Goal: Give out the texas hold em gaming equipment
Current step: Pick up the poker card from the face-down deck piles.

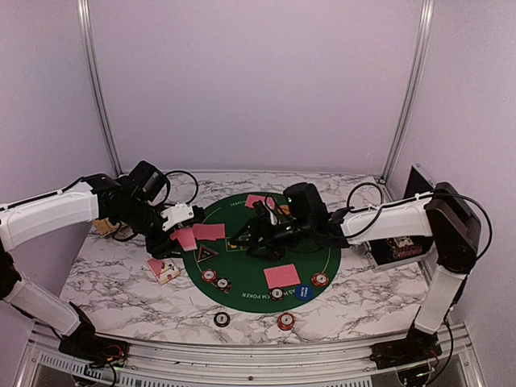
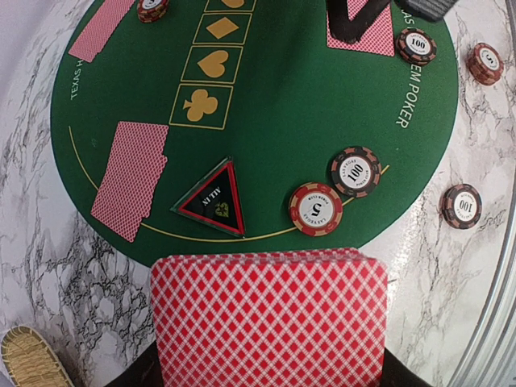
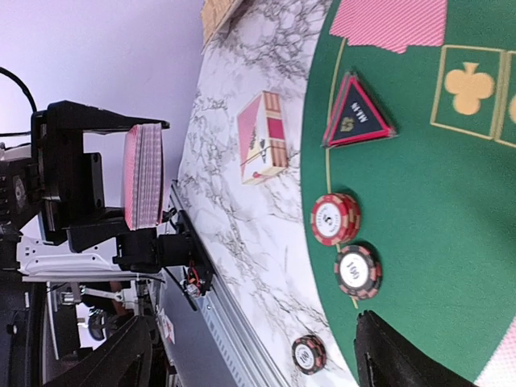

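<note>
L gripper (image 3: pixel 113 177) clamps red-backed deck (image 2: pixel 270 318), backs up, long axis up and down L wrist view, just off edge of green mat (image 2: pixel 298 105) printed "TEXAS H…"/"EM POKER", by "ALL IN" marker (image 2: pixel 214 201), "5" chip (image 2: pixel 315 209) & "100" chip (image 2: pixel 355 171); R gripper (image 1: pixel 260 234) jaws apart, empty, over mat's middle.

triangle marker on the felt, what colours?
The triangle marker is black with a red border and a small yellowish emblem; sharpest in the left wrist view.

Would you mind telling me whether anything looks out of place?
A dark round poker chip and a red round poker chip lie off the round green felt mat on the marble; a pink cardboard box sits askew beside it.
</note>
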Available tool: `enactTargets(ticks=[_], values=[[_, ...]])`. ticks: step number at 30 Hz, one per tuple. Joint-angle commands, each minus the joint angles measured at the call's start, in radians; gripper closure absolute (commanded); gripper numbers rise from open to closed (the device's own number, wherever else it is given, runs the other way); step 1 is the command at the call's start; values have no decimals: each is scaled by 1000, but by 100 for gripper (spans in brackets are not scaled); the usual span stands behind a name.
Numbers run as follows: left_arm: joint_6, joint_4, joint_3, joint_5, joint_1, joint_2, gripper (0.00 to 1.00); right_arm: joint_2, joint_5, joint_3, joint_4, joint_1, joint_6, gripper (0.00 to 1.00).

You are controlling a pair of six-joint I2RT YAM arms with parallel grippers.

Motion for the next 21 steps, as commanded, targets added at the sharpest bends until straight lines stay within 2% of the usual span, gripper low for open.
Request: enactTargets(ticks=[1, 21], values=[[-10, 12, 39, 17, 2, -15, 98, 74, -66, 74, 254, 39, 145, 14], [-15, 12, 50, 23, 2, -9, 97, 272, -133, 214, 442, 100, 295, 13]])
